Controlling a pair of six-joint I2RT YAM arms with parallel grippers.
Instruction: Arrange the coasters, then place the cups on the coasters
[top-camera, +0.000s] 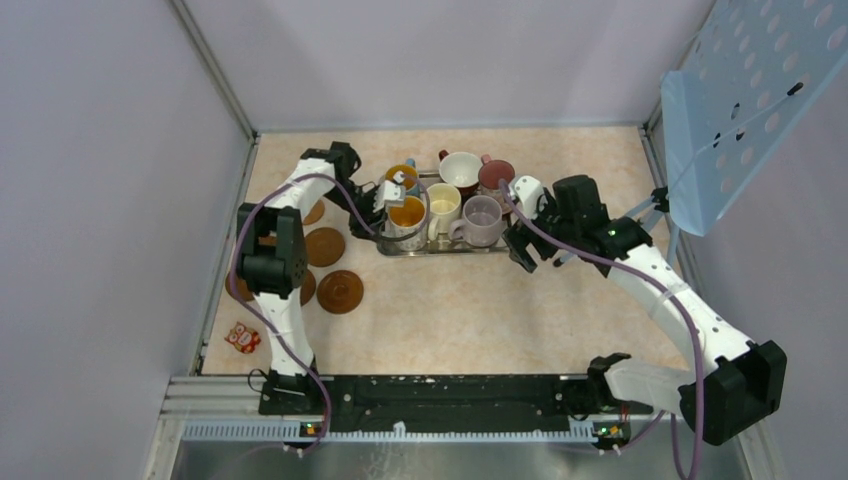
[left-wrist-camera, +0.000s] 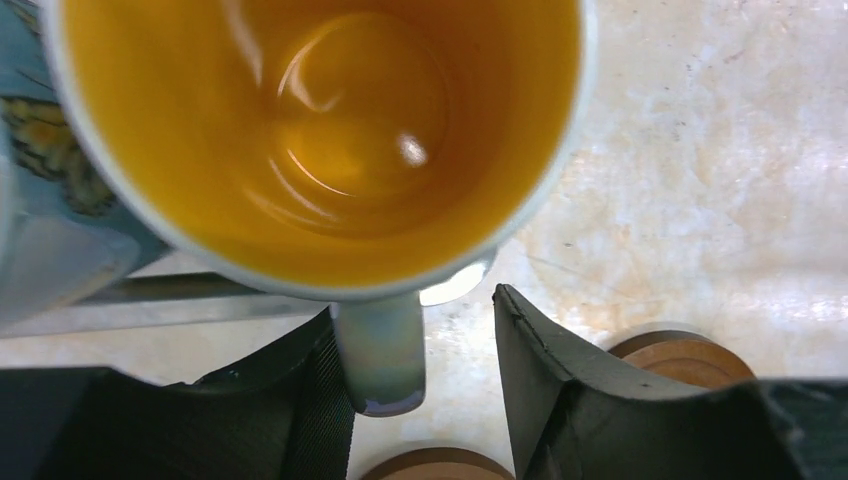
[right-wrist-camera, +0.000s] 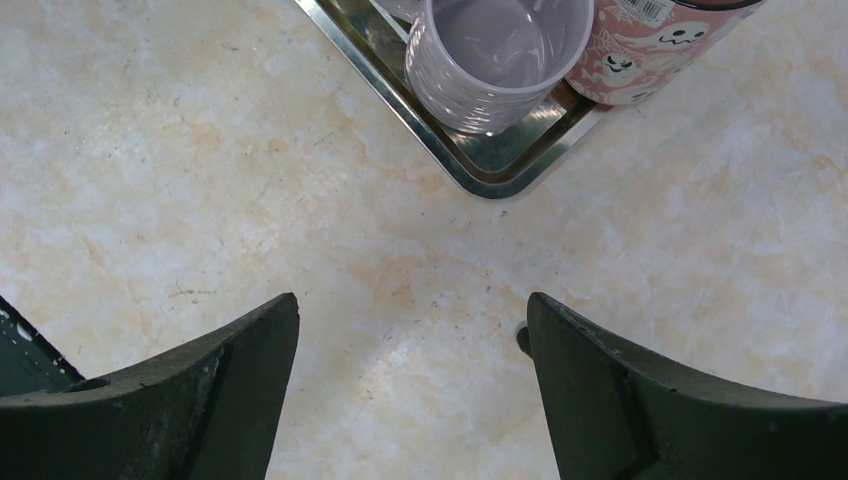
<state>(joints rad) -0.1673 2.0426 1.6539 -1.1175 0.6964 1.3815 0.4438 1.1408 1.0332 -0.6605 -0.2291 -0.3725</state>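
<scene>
At the steel tray (right-wrist-camera: 480, 185), unclenched left fingers (left-wrist-camera: 560, 400) straddle a glossy mug's (left-wrist-camera: 330, 130) handle (left-wrist-camera: 380, 360); right fingers (right-wrist-camera: 650, 400) gape.

Lighting: bright, even, from above; I find only soft shadows on the pale marbled desk (top-camera: 480, 310).
Glare: white highlights inside the pale ceramic mug with orange inside (left-wrist-camera: 330, 130), and on the rectangular steel tray (right-wrist-camera: 450, 165).
Focus: my left wrist view is soft at close range.

Beige marble-look table (top-camera: 480, 310) has a steel tray (top-camera: 440, 251) mid-back, brown coasters (top-camera: 340, 292) off left, and a small orange-and-white thing (top-camera: 242, 338) near the left corner.
</scene>
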